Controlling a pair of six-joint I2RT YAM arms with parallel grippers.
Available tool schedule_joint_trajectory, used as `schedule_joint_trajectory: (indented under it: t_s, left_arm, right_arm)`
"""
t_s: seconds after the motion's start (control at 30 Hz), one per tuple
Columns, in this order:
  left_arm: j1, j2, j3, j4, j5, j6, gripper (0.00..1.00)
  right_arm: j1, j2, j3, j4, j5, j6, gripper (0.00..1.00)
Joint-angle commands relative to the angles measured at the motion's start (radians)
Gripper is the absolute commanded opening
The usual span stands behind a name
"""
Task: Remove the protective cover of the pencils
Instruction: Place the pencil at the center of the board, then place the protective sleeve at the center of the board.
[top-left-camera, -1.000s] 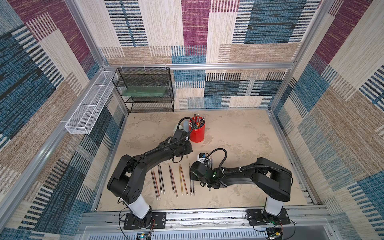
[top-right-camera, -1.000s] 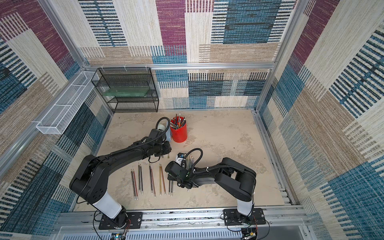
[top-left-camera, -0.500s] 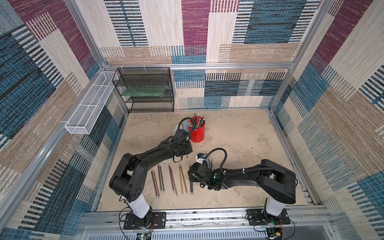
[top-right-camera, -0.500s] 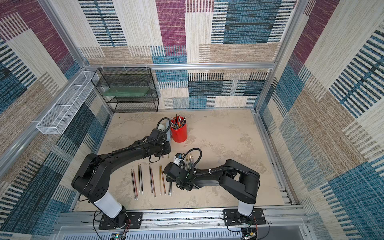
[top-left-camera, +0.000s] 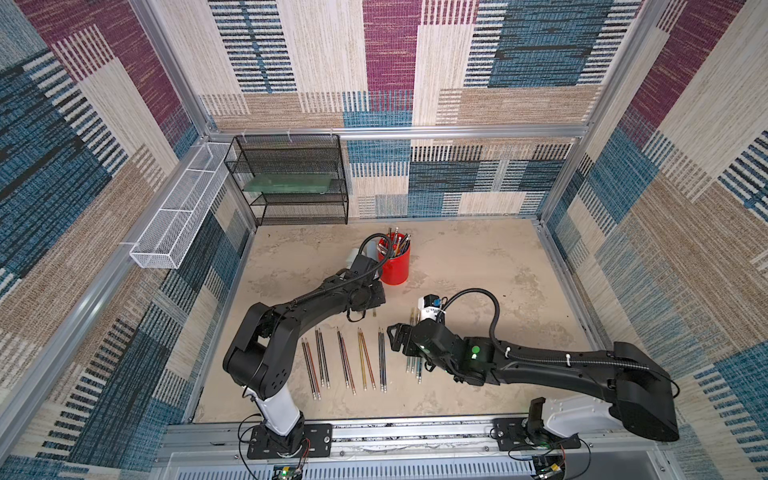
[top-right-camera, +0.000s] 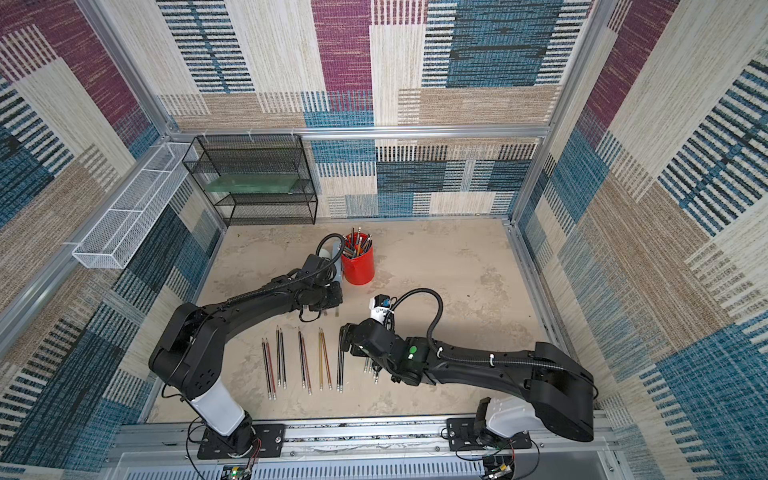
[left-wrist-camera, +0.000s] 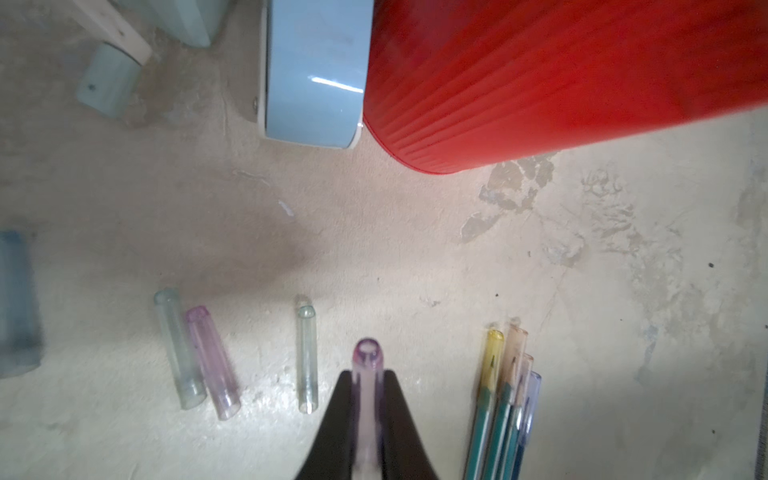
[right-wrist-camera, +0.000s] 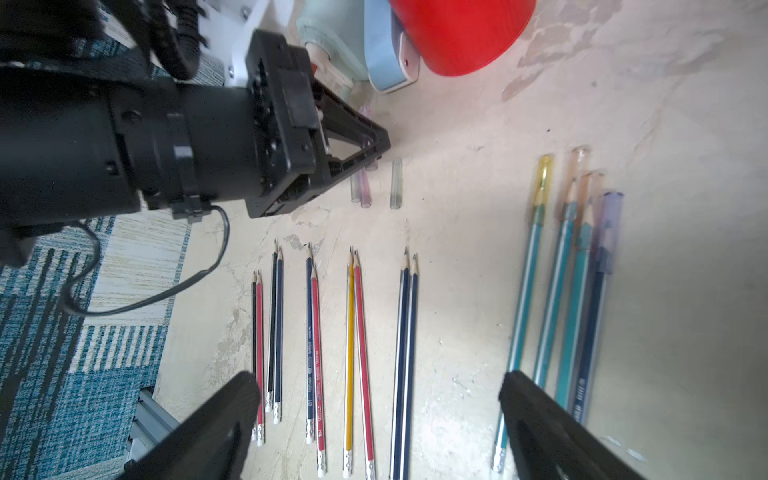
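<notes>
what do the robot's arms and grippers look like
The left arm and right arm are black with white base segments and a looping black cable at each wrist. The right arm shows a green light. The left gripper and right gripper have black tapered fingers.

**Enclosure and Fittings**

Enclosed on three sides by walls (top-left-camera: 374, 62) of patchwork carpet, striped in blue, maroon, beige and cream, and held in an aluminium frame (top-left-camera: 415, 132). Floored with a mottled beige desk (top-left-camera: 478, 257), scuffed in patches. Fitted at the far left corner with a black mesh shelf (top-left-camera: 291, 146) carrying a green board (top-left-camera: 286, 183), and along the left wall with a white wire basket (top-left-camera: 178, 210). Lit evenly, with soft shadows.
</notes>
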Motion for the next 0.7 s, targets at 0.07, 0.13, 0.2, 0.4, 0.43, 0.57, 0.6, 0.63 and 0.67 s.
schedule_joint_trajectory:
  t_s: [0.07, 0.13, 0.2, 0.4, 0.43, 0.57, 0.6, 0.63, 0.67]
  left_arm:
    - [-0.002, 0.07, 0.072, -0.076, -0.033, 0.051, 0.0]
    - [-0.001, 0.096, 0.096, -0.086, -0.04, 0.054, 0.0]
    - [-0.001, 0.117, 0.114, -0.094, -0.051, 0.056, 0.0]
    - [-0.001, 0.182, 0.171, -0.121, -0.057, 0.064, 0.0]
    - [-0.001, 0.192, 0.176, -0.121, -0.055, 0.064, 0.0]
    - [-0.002, 0.217, 0.197, -0.133, -0.043, 0.074, 0.0]
    - [-0.002, 0.217, 0.196, -0.135, -0.041, 0.075, 0.0]
    - [-0.001, 0.217, 0.194, -0.134, -0.039, 0.074, 0.0]
    - [-0.002, 0.215, 0.191, -0.135, -0.037, 0.075, 0.0]
  right_arm:
    - [-0.049, -0.042, -0.049, -0.068, 0.031, 0.001, 0.95]
    - [-0.076, -0.04, -0.054, -0.068, 0.025, -0.003, 0.95]
    - [-0.083, -0.043, -0.057, -0.073, 0.044, -0.004, 0.95]
    - [-0.09, -0.058, -0.062, -0.068, 0.07, -0.022, 1.0]
    - [-0.09, -0.055, -0.064, -0.063, 0.065, -0.023, 0.98]
    - [-0.132, -0.032, -0.072, -0.049, 0.041, -0.024, 0.91]
    - [-0.134, -0.028, -0.076, -0.044, 0.037, -0.024, 0.9]
    - [-0.136, -0.027, -0.081, -0.036, 0.034, -0.023, 0.9]
    - [-0.138, -0.026, -0.086, -0.03, 0.03, -0.021, 0.9]
